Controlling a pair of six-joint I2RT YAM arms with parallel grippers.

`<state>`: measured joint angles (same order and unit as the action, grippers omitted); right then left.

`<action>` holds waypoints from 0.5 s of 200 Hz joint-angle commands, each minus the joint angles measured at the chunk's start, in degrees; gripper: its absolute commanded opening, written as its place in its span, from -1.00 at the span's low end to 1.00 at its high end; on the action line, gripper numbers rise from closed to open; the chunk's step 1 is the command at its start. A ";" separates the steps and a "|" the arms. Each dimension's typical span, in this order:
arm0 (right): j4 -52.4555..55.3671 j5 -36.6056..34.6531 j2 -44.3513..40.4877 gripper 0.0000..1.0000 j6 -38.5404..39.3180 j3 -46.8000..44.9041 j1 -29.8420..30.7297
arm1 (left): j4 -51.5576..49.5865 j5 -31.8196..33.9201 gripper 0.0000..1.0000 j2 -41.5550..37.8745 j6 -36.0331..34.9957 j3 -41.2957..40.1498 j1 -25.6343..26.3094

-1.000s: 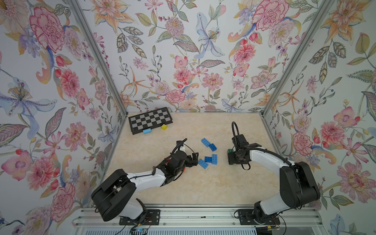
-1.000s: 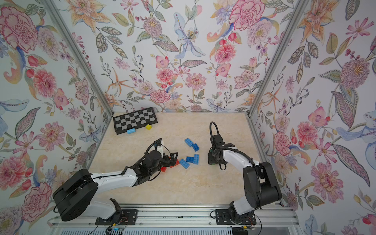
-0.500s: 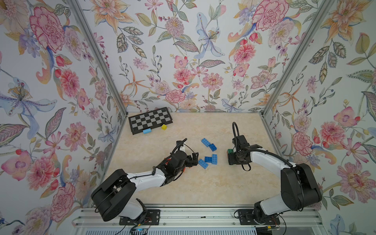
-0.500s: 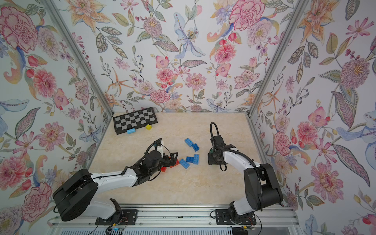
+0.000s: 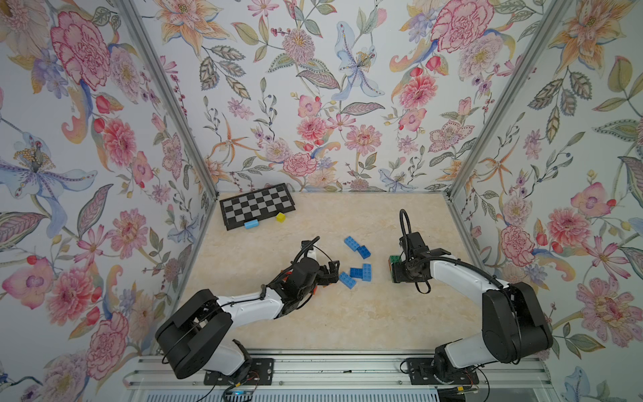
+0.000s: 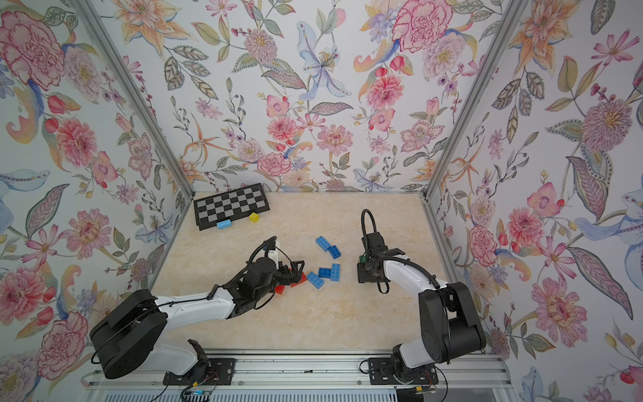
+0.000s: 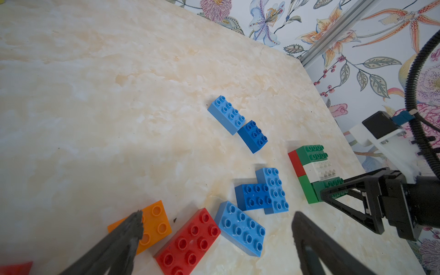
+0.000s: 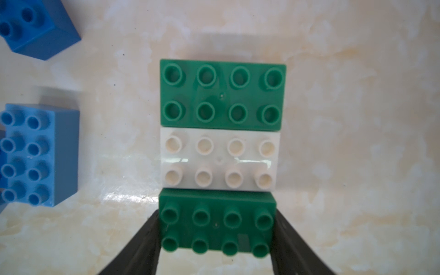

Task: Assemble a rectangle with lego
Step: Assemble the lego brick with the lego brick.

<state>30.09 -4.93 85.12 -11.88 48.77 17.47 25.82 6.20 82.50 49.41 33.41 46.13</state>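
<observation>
A small lego block stands at centre right: a green brick (image 8: pixel 222 92), a white brick (image 8: pixel 219 159) and a second green brick (image 8: pixel 216 226) side by side, on a red (image 7: pixel 295 164) and green lower layer. My right gripper (image 8: pixel 216 228) (image 5: pixel 396 269) is shut on that second green brick, one finger on each short end. My left gripper (image 7: pixel 217 217) (image 6: pixel 299 268) hangs open low over a red brick (image 7: pixel 188 240), an orange brick (image 7: pixel 154 223) and a light blue brick (image 7: pixel 240 228), holding nothing. Several more blue bricks (image 5: pixel 355 272) (image 5: pixel 352 243) lie loose between the arms.
A black-and-grey checkerboard (image 5: pixel 257 205) lies at the back left, with a pale blue block (image 5: pixel 251 224) and a yellow cube (image 5: pixel 280 217) at its front edge. Flowered walls close in the table on three sides.
</observation>
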 commanded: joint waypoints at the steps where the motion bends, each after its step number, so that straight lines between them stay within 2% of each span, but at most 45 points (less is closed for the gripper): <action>1: 0.76 -0.26 0.61 -0.78 1.34 -0.79 -0.33 | 1.56 0.40 0.98 -0.98 0.77 -0.36 -0.69; 100: 0.70 -0.96 5.19 -0.87 2.48 -0.37 -0.31 | 1.95 0.09 0.98 -0.63 0.95 -0.03 -0.69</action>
<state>29.76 -4.93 86.46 -10.70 49.21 17.47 25.87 6.20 82.50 49.50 33.41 46.13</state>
